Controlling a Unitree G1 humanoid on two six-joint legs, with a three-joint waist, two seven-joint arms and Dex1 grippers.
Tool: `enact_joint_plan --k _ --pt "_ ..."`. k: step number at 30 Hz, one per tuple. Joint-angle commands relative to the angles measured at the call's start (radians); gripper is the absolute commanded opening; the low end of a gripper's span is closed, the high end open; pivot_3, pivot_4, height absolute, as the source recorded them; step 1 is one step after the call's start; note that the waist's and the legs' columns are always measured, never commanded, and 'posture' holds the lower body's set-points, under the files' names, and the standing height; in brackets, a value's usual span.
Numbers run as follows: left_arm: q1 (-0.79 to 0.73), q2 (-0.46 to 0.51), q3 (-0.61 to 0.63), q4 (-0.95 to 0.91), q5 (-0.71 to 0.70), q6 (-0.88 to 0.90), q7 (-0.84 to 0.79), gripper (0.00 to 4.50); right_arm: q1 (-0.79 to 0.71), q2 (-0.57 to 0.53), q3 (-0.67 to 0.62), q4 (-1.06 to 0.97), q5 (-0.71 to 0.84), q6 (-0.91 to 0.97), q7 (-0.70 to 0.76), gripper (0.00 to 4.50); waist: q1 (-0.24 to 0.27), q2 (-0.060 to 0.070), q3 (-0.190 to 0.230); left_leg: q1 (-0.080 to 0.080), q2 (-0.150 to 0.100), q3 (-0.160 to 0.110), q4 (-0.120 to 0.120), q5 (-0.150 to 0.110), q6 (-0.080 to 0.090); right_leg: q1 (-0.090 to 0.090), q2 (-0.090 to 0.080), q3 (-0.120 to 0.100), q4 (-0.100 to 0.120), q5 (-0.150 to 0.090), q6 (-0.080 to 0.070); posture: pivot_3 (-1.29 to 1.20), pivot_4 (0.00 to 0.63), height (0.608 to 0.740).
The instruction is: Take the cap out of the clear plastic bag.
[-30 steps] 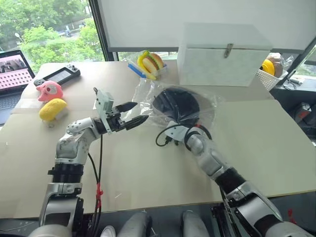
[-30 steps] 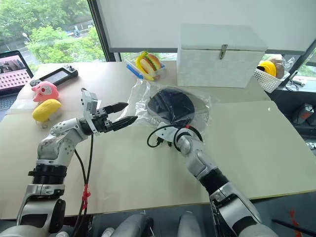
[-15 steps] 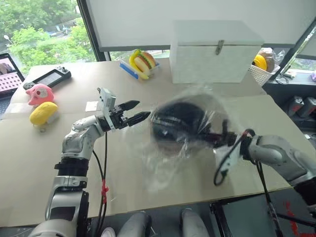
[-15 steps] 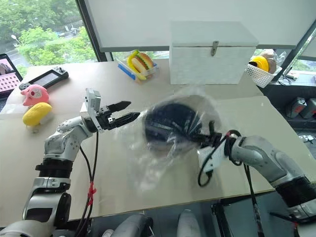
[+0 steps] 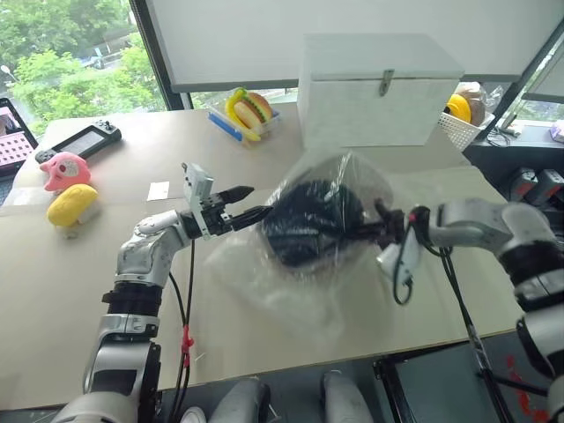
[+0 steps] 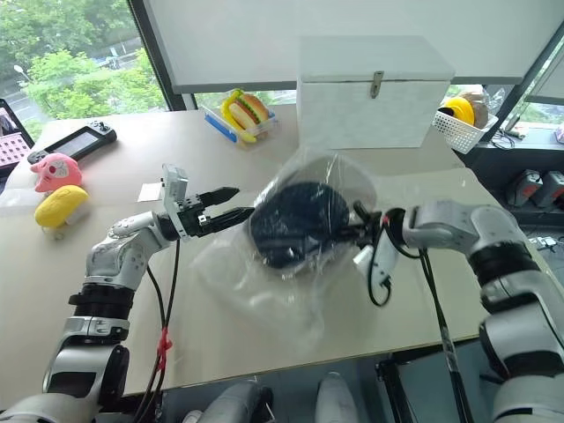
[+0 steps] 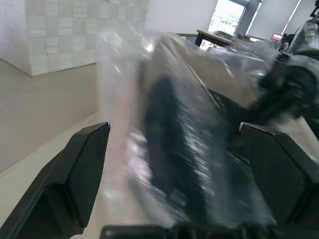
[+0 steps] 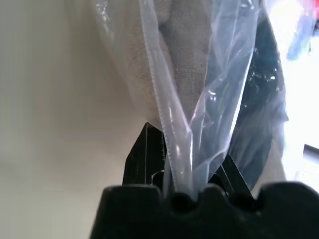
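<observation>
I am seeing the right tool (image 8: 192,159) clenching a gathered fold of the clear plastic bag (image 5: 304,264), and it is holding the bag up above the bench (image 5: 79,282), with the loose lower part hanging down toward the bench top. The cap (image 5: 308,220) is sitting inside the bag, its dark crown showing through the plastic, just beside the right tool on its left. The left tool (image 5: 249,204) is standing released, its two fingers wide apart, and it is pointing at the bag from the other side. In the left wrist view the bag with the cap (image 7: 179,154) is lying between the two fingers (image 7: 75,174); whether they are touching the plastic I cannot tell.
</observation>
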Motion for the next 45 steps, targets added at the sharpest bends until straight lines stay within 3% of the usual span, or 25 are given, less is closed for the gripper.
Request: enact_joint_plan --k 1,3,9,21,24,26,29,30,33,36,38,42,45 --pt "-0.011 0.010 0.011 -0.036 -0.007 0.002 -0.004 4.50 -0.045 0.044 0.044 0.077 -0.093 0.024 -0.152 0.11 0.001 0.000 0.000 0.000 0.000 0.001 0.000 0.000 0.000 -0.001 0.000 0.002 0.000 0.000 -0.001 0.00 0.150 0.737" --pt "-0.012 0.012 0.010 -0.038 -0.006 0.004 -0.005 4.50 -0.061 0.067 0.060 0.122 -0.092 0.043 -0.146 1.07 0.001 0.000 0.000 -0.001 0.000 0.003 0.000 0.000 0.000 -0.002 0.000 0.003 0.000 -0.001 -0.001 0.00 0.150 0.737" --pt "-0.011 0.015 0.005 -0.040 -0.002 0.005 -0.012 4.50 -0.094 0.055 0.081 0.120 -0.117 0.063 -0.195 3.00 -0.001 0.000 0.000 0.000 0.000 0.006 0.001 0.000 0.000 -0.003 0.001 0.008 0.001 -0.001 -0.001 0.00 0.150 0.737" --pt "-0.025 0.006 -0.006 -0.015 0.008 -0.005 -0.026 4.50 -0.077 -0.138 0.038 0.084 -0.050 0.148 -0.013 3.00 -0.001 0.000 0.000 0.000 0.000 0.008 0.000 0.000 0.000 -0.003 0.001 0.010 0.001 -0.001 -0.001 0.00 0.150 0.737" --pt "-0.025 0.002 -0.010 -0.016 0.009 -0.005 -0.027 4.50 -0.030 -0.193 -0.011 0.064 0.029 0.200 0.048 3.00 0.000 0.000 0.000 0.000 0.001 0.008 0.000 0.000 0.001 -0.003 0.001 0.010 0.001 -0.001 -0.001 0.00 0.150 0.737" --pt "-0.024 0.001 -0.013 -0.017 0.011 -0.006 -0.029 4.50 0.065 -0.259 -0.086 -0.025 0.165 0.257 0.149 3.00 0.001 0.000 0.000 0.000 0.001 0.009 0.000 0.000 0.001 -0.003 0.001 0.010 0.001 -0.001 -0.001 0.00 0.150 0.737" --pt "-0.026 0.003 -0.014 -0.012 0.012 -0.006 -0.033 4.50 0.381 -0.373 -0.281 -0.396 0.563 0.551 0.384 3.00 0.010 0.000 0.000 -0.002 0.002 0.009 0.001 -0.001 0.002 -0.003 0.001 0.009 0.000 -0.001 -0.001 0.00 0.150 0.737" --pt "-0.027 0.002 -0.017 -0.009 0.012 -0.007 -0.034 4.50 0.525 -0.373 -0.395 -0.587 0.734 0.763 0.443 3.00 0.009 0.000 0.000 -0.001 0.002 0.010 0.001 -0.002 0.003 -0.003 0.002 0.010 0.000 -0.001 -0.001 0.00 0.150 0.737" --pt "-0.031 -0.001 -0.024 -0.003 0.014 -0.008 -0.038 4.50 0.771 -0.335 -0.645 -0.964 1.014 1.223 0.505 3.00 0.010 0.000 0.000 -0.002 0.007 0.012 0.004 -0.005 0.004 -0.001 0.004 0.012 0.000 0.000 -0.001 0.00 0.150 0.737" --pt "-0.036 -0.003 -0.029 0.007 0.016 -0.010 -0.045 4.50 0.831 -0.263 -0.809 -1.184 1.200 1.599 0.446 3.00 0.009 0.000 0.000 0.001 0.010 0.015 0.005 -0.012 0.013 0.000 0.005 0.014 0.000 0.000 -0.001 0.00 0.150 0.737" --pt "-0.040 -0.007 -0.036 0.018 0.021 -0.014 -0.050 4.50 0.852 -0.217 -0.861 -1.325 1.275 1.718 0.408 3.00 0.017 0.000 0.000 0.002 0.011 0.016 0.005 -0.013 0.013 0.001 0.006 0.014 -0.001 0.001 -0.002 0.00 0.150 0.737" --pt "-0.050 -0.010 -0.042 0.035 0.026 -0.019 -0.058 4.50 0.853 -0.158 -0.823 -1.548 1.371 1.859 0.342 3.00 0.034 0.000 0.000 0.005 0.013 0.017 0.005 -0.013 0.013 0.003 0.008 0.013 -0.001 0.002 -0.002 0.00 0.150 0.737" --pt "-0.061 -0.009 -0.045 0.051 0.032 -0.024 -0.071 4.50 0.750 0.022 -0.768 -1.622 1.515 2.059 0.155 3.00 0.033 -0.002 0.001 0.004 0.014 0.017 0.005 -0.013 0.012 0.003 0.008 0.013 -0.002 0.002 -0.003 0.00 0.150 0.737"
